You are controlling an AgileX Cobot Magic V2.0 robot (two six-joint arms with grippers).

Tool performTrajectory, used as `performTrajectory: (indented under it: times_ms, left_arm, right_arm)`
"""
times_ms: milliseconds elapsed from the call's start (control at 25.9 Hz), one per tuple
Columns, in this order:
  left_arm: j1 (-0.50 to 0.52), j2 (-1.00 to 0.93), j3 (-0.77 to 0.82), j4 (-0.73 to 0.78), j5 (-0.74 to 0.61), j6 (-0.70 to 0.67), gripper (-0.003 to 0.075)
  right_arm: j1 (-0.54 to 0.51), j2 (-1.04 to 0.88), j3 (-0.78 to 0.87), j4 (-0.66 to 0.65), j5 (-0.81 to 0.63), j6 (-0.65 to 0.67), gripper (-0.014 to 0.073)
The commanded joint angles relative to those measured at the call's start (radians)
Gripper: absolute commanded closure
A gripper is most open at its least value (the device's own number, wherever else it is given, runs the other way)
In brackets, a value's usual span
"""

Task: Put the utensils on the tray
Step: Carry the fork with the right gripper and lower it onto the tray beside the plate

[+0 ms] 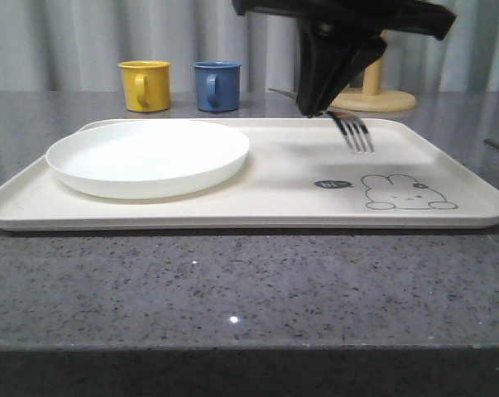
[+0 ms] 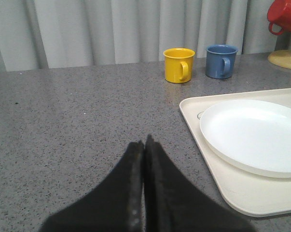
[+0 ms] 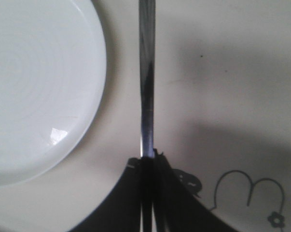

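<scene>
The cream tray (image 1: 257, 194) with the rabbit drawing (image 1: 406, 192) lies on the grey table, and a round white plate (image 1: 148, 157) rests on its left half. My right gripper (image 1: 318, 109) hangs over the tray's right half, shut on a steel fork (image 1: 354, 131) whose tines point toward the front, above the tray surface. In the right wrist view the fork's handle (image 3: 146, 82) runs out from between the shut fingers (image 3: 147, 162), beside the plate (image 3: 39, 87). My left gripper (image 2: 144, 145) is shut on nothing over bare table, left of the tray (image 2: 232, 188).
A yellow mug (image 1: 145, 84) and a blue mug (image 1: 217, 85) stand behind the tray. A wooden mug stand (image 1: 373, 98) is at the back right, with a red mug (image 2: 283, 17) hanging on it. The table's front edge runs near the camera.
</scene>
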Motion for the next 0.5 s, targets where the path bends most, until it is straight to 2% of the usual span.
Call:
performTrajectory:
  times_ms: [0,232,464]
  left_arm:
    - [0.001,0.011,-0.028,-0.009,-0.085,-0.01,0.0738]
    - [0.001,0.011,-0.028,-0.009,-0.085,-0.01,0.0738]
    - [0.001,0.011,-0.028,-0.009,-0.085,-0.01,0.0738]
  right_arm:
    - [-0.002,0.0,-0.04,-0.009,-0.075,0.074,0.0652]
    - [-0.002,0.068,-0.04,-0.009,-0.13,0.172,0.0651]
    - [-0.002,0.078,-0.04,-0.009,-0.153,0.186,0.0645]
